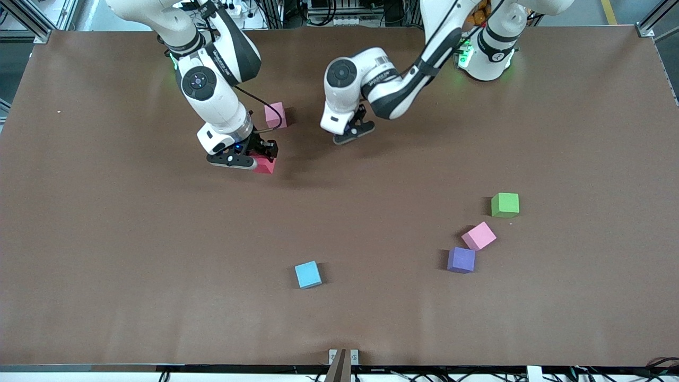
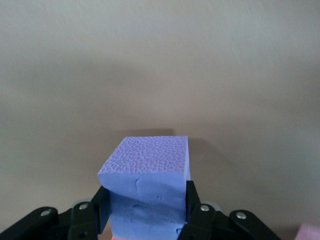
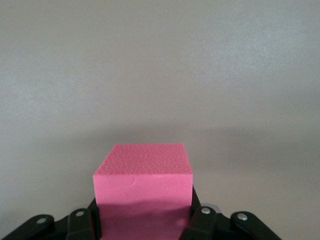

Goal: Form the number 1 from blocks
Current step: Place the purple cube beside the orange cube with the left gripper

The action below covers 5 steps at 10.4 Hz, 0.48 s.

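Observation:
My right gripper (image 1: 260, 157) (image 3: 145, 215) is shut on the red block (image 1: 265, 165) (image 3: 144, 180), high over the table toward the right arm's end. A light pink block (image 1: 275, 115) lies just beside it, closer to the robots' bases. My left gripper (image 1: 354, 133) (image 2: 145, 210) is shut on a purple block (image 2: 147, 160). A sliver of the orange block (image 2: 120, 238) shows right under the purple one. The hand hides both of them in the front view. Another purple block (image 1: 461, 260) touches a second light pink block (image 1: 479, 236) toward the left arm's end.
A green cube (image 1: 505, 205) sits close to the pink and purple pair, a little farther from the front camera. A light blue cube (image 1: 307, 274) lies alone near the table's front middle. The brown table (image 1: 132, 254) stretches wide toward the right arm's end.

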{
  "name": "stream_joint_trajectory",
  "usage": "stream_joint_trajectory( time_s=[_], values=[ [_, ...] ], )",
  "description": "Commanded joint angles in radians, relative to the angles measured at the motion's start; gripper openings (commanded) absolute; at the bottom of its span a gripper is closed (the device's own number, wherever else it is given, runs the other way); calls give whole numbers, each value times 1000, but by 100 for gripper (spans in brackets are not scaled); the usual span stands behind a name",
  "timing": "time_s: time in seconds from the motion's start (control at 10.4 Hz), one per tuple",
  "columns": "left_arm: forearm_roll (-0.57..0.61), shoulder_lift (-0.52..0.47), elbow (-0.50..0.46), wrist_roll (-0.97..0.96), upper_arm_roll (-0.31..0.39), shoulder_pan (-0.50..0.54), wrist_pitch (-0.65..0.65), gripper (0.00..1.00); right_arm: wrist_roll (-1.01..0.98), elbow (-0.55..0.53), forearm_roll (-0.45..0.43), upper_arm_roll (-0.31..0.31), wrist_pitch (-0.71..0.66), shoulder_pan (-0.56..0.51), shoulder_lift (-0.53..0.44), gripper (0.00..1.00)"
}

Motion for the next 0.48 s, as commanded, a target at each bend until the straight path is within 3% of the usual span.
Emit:
stream_joint_trajectory(
  time_s=[0.0, 0.39],
  values=[
    [23, -36, -37, 45, -44, 0, -4, 0, 45, -35, -4, 13, 1, -15, -36, 49],
    [48, -33, -65, 126, -67, 0, -4, 0, 154, -34, -3, 20, 17, 17, -12, 49]
  ],
)
